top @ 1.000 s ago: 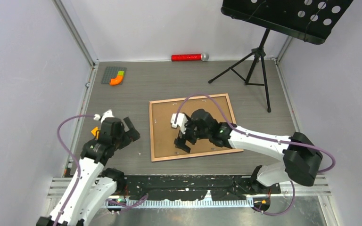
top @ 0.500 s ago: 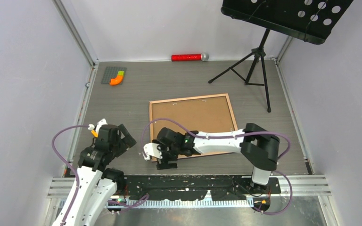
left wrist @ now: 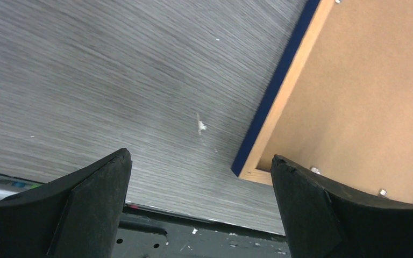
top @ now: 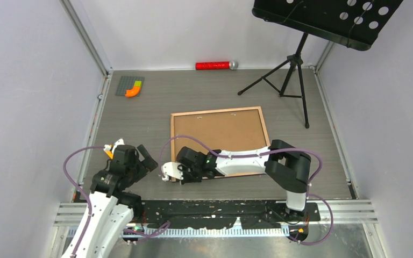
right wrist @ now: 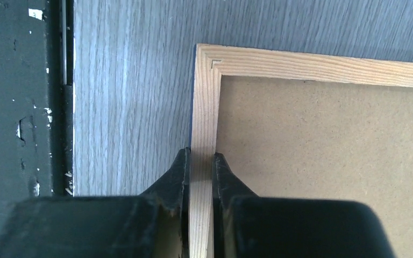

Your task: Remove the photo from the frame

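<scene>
Pinching the pale wood rail of the frame [right wrist: 204,107], the right claw [right wrist: 200,161] is closed on it, one finger [right wrist: 180,172] on the outer side next to the table [right wrist: 129,107] and the other on the inner side, at the edge of the brown backing board [right wrist: 322,161]. The frame's corner lies just ahead of the fingertips, along the same rail. The frame lies flat and face down, stretching away to one side of this claw, with its back up (a thin dark blue edge shows along the outside of the rail). The photo cannot be seen; only the backing board fills the opening.

The left claw [left wrist: 200,158] hangs above the table with its jaws spread wide and nothing between them. Below it is bare grey wood-grain surface, and a blue-edged corner of the frame reaches in beneath the gap, close to one finger and well apart from the other.
</scene>
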Action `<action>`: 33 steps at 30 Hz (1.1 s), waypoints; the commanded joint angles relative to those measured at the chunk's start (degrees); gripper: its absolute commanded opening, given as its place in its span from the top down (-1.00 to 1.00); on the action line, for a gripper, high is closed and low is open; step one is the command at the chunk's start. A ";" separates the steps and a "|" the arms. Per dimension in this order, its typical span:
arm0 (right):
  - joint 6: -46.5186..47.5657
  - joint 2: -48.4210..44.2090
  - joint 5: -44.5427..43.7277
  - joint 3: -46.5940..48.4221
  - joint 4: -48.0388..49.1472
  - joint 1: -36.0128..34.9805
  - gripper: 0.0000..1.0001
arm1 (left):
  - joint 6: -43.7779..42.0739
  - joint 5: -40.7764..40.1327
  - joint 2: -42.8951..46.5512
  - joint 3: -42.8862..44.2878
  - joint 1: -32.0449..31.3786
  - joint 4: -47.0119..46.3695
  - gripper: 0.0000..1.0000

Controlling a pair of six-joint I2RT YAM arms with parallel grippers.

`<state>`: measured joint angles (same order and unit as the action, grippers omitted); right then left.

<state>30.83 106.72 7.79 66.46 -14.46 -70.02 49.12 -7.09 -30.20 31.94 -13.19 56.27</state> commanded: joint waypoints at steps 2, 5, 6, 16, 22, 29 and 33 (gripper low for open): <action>-4.66 -4.70 -1.30 1.01 0.22 -0.11 0.89 | -1.65 11.13 2.91 -2.15 0.27 -8.15 -0.99; -7.35 -8.38 -1.56 2.01 0.24 -0.07 0.90 | -0.53 19.03 5.22 -5.80 0.27 -14.50 -0.99; -8.39 -8.99 -1.42 2.32 0.14 -0.11 0.89 | 0.70 21.08 5.81 -7.50 0.27 -16.34 -0.99; -11.08 -12.86 -0.08 5.70 -3.07 -0.11 0.90 | 10.34 31.97 2.46 -19.87 0.20 -41.34 -0.99; -11.76 -13.49 1.87 5.90 -2.58 -0.03 0.90 | 13.31 35.81 -5.95 -20.45 0.18 -53.76 -0.56; -12.75 -12.77 -1.25 6.80 -0.24 0.01 0.78 | 16.43 36.08 -8.65 -19.98 0.09 -54.78 0.99; -10.99 -15.57 -4.53 4.11 1.12 -0.02 -0.03 | 18.33 34.77 -7.71 -16.91 0.10 -48.20 1.00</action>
<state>19.29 96.16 7.81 69.91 -21.15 -69.69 62.00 27.66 -38.79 11.03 -13.02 5.52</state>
